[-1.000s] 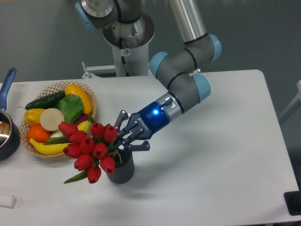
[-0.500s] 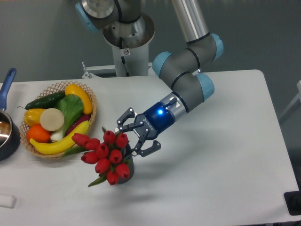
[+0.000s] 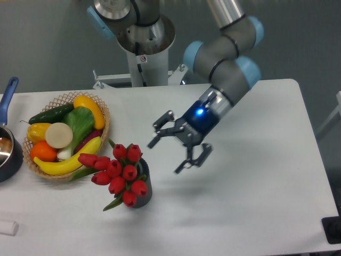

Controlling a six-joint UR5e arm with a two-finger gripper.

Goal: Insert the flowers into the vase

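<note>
The flowers [image 3: 118, 173], a bunch of red tulips with green leaves, sit in the vase [image 3: 143, 198] and lean out to its left. Only the right side of the dark grey vase shows under the blooms. My gripper [image 3: 167, 157] hangs open to the right of the vase and above the table, holding nothing. Its fingers [image 3: 161, 127] are spread wide and stand apart from the flowers.
A woven basket [image 3: 104, 115] of toy fruit and vegetables stands left of the vase, close to the tulips. A dark pot with a blue handle [image 3: 7, 95] is at the left edge. A small white object [image 3: 7, 228] lies at the front left.
My gripper let go of the tulips, opened wide and drew back to the right. The flowers settled in the vase, leaning left.
</note>
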